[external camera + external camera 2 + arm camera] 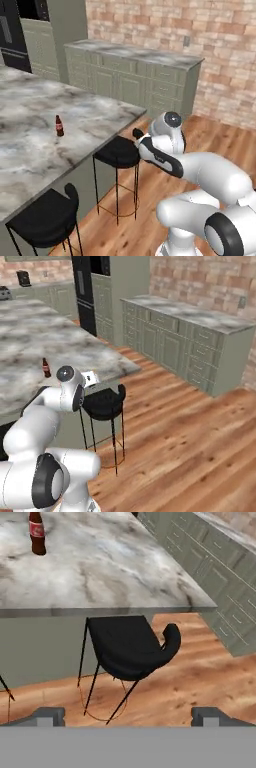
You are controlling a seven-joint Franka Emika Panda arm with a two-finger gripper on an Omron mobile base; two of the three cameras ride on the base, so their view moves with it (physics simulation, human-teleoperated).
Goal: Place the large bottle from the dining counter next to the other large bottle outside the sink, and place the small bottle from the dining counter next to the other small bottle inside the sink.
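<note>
A small dark brown bottle with a red label [59,126] [46,368] [36,532] stands upright on the dining counter [30,150] [30,336] [115,567], a little in from its near edge. My gripper [138,134] [130,716] hovers off the counter's corner, above a black stool, well short of the bottle. Its fingertips [50,716] stand wide apart with nothing between them. The pink-orange large bottle, the other large bottle and the sink are out of view.
Two black stools [117,152] [47,217] [102,401] [130,647] stand along the counter's near side on the wooden floor. A sage-green cabinet run with a marbled top [135,55] [200,318] lines the brick wall. Dark tall appliances [12,35] [85,291] stand at the back.
</note>
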